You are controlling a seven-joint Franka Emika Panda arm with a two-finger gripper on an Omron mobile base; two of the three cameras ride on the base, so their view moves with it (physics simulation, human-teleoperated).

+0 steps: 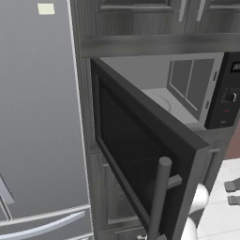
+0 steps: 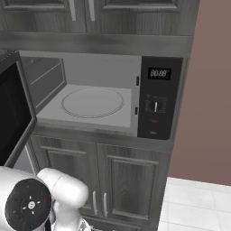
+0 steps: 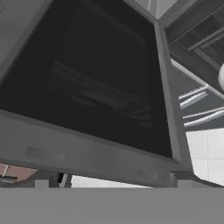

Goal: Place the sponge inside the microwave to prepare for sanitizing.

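**Microwave stands open, sponge nowhere to be seen**

The robot's gripper hangs low beneath the swung-out microwave door [image 3: 87, 78], its camera looking up at the dark glass from close below. The fingertips cannot be made out in the hand view; the jaws stand spread about as wide as they go, and nothing appears to be held between them.

The door, with its vertical grey bar handle [image 1: 159, 197], juts out to the near left of the microwave [image 2: 135, 90], leaving the light grey cavity and its round turntable [image 2: 92, 102] bare. The black control panel [image 2: 158, 97] sits at the right of the opening. To the far left stands a grey refrigerator [image 1: 42, 117]; dark cabinet doors [image 2: 113, 180] lie below the oven.

The sponge cannot be located from these pictures, and fetching it appears to be the step ahead. The risk: with the hand tucked just under the open door, a rising or swinging arm could strike the door's lower edge and knock it partly shut.
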